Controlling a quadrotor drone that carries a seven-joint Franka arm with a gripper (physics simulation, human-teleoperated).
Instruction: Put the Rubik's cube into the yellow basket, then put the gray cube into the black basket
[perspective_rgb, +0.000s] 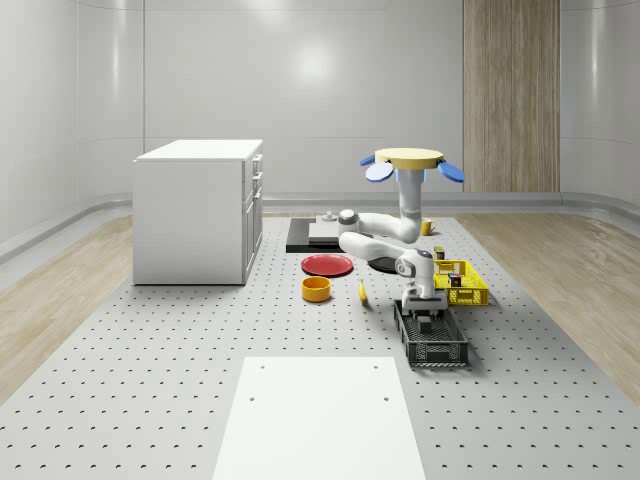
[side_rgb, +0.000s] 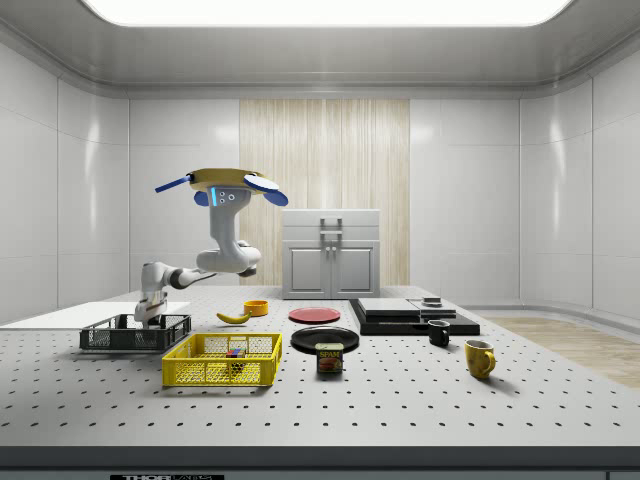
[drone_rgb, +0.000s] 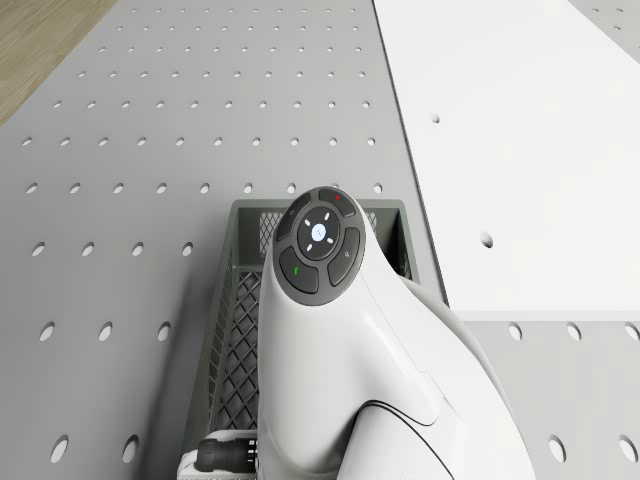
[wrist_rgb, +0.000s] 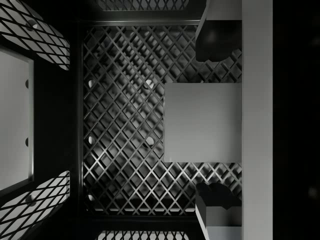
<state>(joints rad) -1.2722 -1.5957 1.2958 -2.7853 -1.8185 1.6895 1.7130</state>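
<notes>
The drone (perspective_rgb: 411, 160), a flat tan disc with blue rotor blades, hovers above the perforated gray table (perspective_rgb: 150, 380), over the area beside the round black plate (side_rgb: 324, 339) and the yellow wire basket (perspective_rgb: 462, 282). Its white jointed arm (perspective_rgb: 375, 240) bends down and forward, so that the gripper (perspective_rgb: 425, 318) sits inside the black mesh basket (perspective_rgb: 435, 345), below the rim.

In the wrist view, the plain gray cube (wrist_rgb: 202, 122) lies on the mesh floor of the black mesh basket, between the two black fingertips (wrist_rgb: 217, 40). One fingertip stands beyond one face of the gray cube, the other beyond the opposite face. Each appears separated from the cube by a narrow gap. The fingers are spread and grip nothing.

In the side view, the multicoloured Rubik's cube (side_rgb: 234, 354) rests inside the yellow wire basket, near its middle. The yellow wire basket stands just beside the black mesh basket, on the side nearer the drone.

Other items on the table: a red round plate (perspective_rgb: 327, 265), an orange bowl (perspective_rgb: 317, 289), a yellow banana (perspective_rgb: 363, 292), a tin can with a dark label (side_rgb: 329, 358), a black mug (side_rgb: 438, 333), a yellow mug (side_rgb: 479, 358) and a white cabinet (perspective_rgb: 198, 210).
</notes>
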